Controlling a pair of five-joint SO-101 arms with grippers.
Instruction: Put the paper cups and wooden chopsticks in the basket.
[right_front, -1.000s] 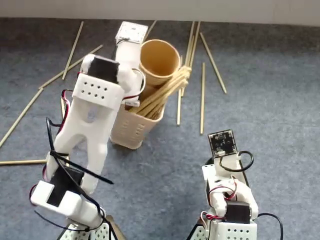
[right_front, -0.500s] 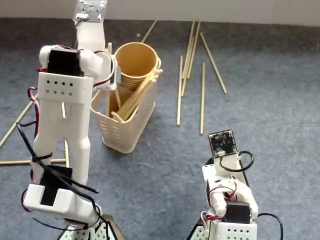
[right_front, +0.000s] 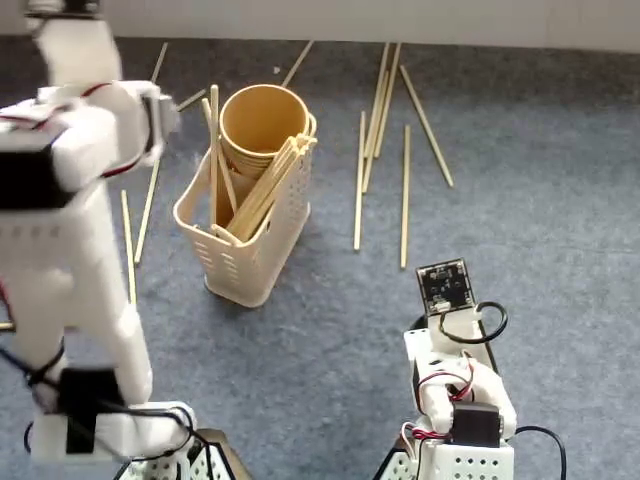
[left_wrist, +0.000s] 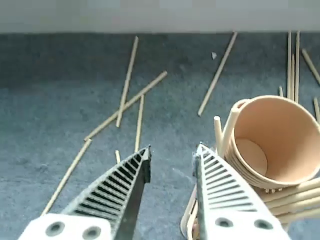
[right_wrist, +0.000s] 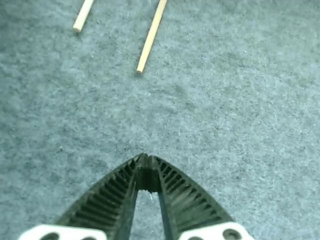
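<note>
Cups (right_front: 262, 118) sit stacked in the basket (right_front: 248, 268) with chopsticks (right_front: 268, 185) leaning beside them, loose chopsticks (right_front: 405, 195) lie on the carpet (right_front: 530, 210), the left gripper (left_wrist: 173, 148) gapes empty just beside the basket, and the right gripper (right_wrist: 146, 162) is closed on nothing.

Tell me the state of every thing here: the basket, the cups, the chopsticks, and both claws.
Basket: standing on the carpet, partly filled.
Paper cups: stacked, mouth up, inside the basket.
Chopsticks in basket: leaning beside the cups, ends poking above the rim.
Loose chopsticks: lying flat on the carpet, outside the basket.
Left claw: open, empty.
Right claw: shut, empty.
</note>
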